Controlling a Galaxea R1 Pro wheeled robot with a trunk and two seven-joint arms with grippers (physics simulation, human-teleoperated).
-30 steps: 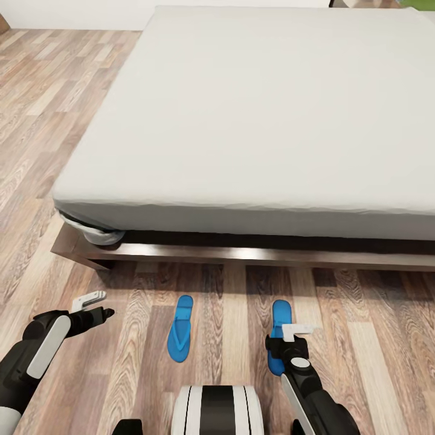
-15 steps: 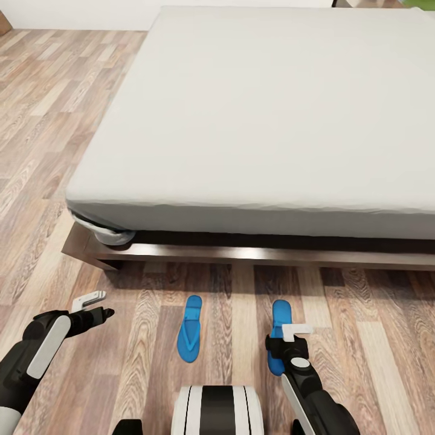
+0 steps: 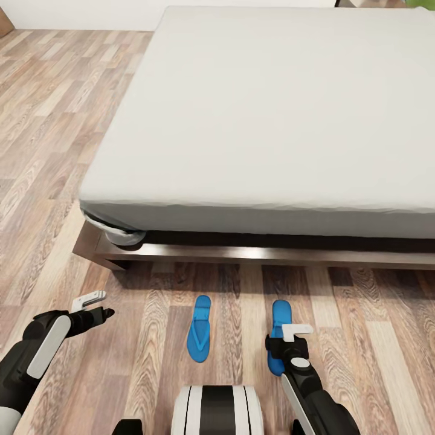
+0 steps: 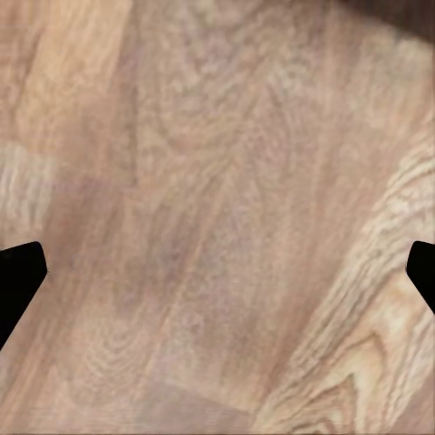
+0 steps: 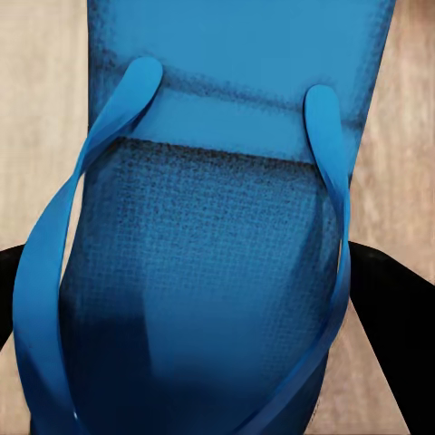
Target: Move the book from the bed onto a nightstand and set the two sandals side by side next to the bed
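The bed (image 3: 272,121), with a pale mattress on a dark wooden frame (image 3: 241,255), spans the far half of the head view. Two blue sandals point away from it on the floor side. One sandal (image 3: 199,336) lies flat on the planks near the middle. The other sandal (image 3: 280,317) sits to its right, with my right gripper (image 3: 283,349) shut on its near end. In the right wrist view that sandal (image 5: 217,272) lies between the dark fingers (image 5: 390,308). My left gripper (image 3: 101,306) hovers open over bare floor at the left, its fingertips (image 4: 18,272) spread wide. The book and nightstand are out of view.
Light wood-plank floor (image 3: 48,151) runs along the bed's left side and in front of it. The bed frame's corner (image 3: 90,248) juts out at the left. My own base (image 3: 217,411) shows at the bottom edge.
The whole view has shifted: bed and lying sandal slid rightward in the picture. The gripped sandal kept its place with my right gripper, so the gap between the sandals has narrowed.
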